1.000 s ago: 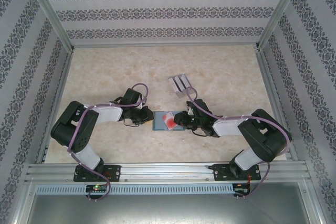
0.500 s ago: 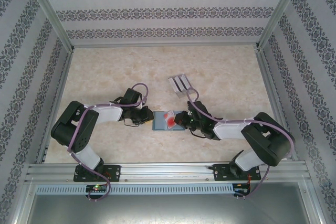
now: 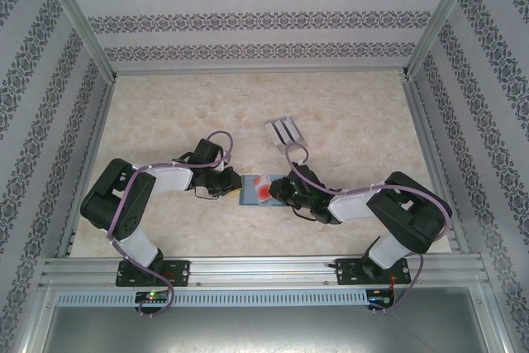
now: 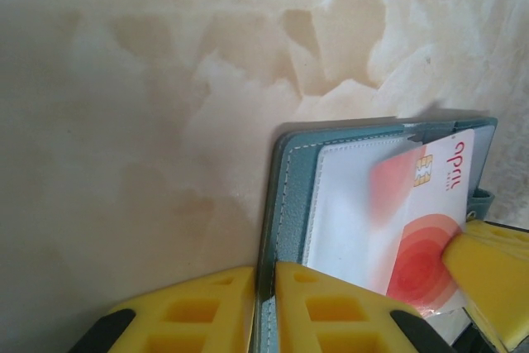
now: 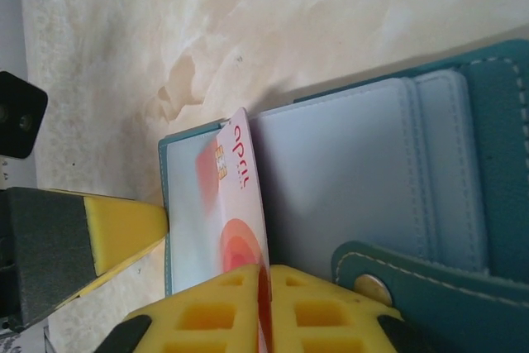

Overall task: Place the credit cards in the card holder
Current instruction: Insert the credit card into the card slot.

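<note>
Top external view: one card holder point(image 3: 250, 193) lies opened flat on the table point(image 3: 165, 113), just ahead of the two arm bases. Its long axis runs left to right, straight between the claws. The left claw point(image 3: 234, 187) meets its left end and the right claw point(image 3: 277, 190) reaches over its right half. One credit card point(image 3: 264, 187), white with red circles, sits above the middle of the holder. One pale grey three-ribbed piece point(image 3: 283, 132) lies apart, farther back on the table.

Left wrist view: the left claw point(image 4: 266, 295) is clenched on the teal outer edge of the card holder point(image 4: 291, 179), the grey inside facing up. The credit card point(image 4: 413, 229) slants over the pale pocket, and a yellow finger of the right claw point(image 4: 488, 274) touches its red end.

Right wrist view: the right claw point(image 5: 266, 295) is clamped on the red end of the credit card point(image 5: 240, 196). The card stands tilted on its long edge, its chip end pointing away from these fingers, over the grey inside of the card holder point(image 5: 347, 171). A teal strap point(image 5: 430, 287) with one snap lies beside the fingers.
</note>
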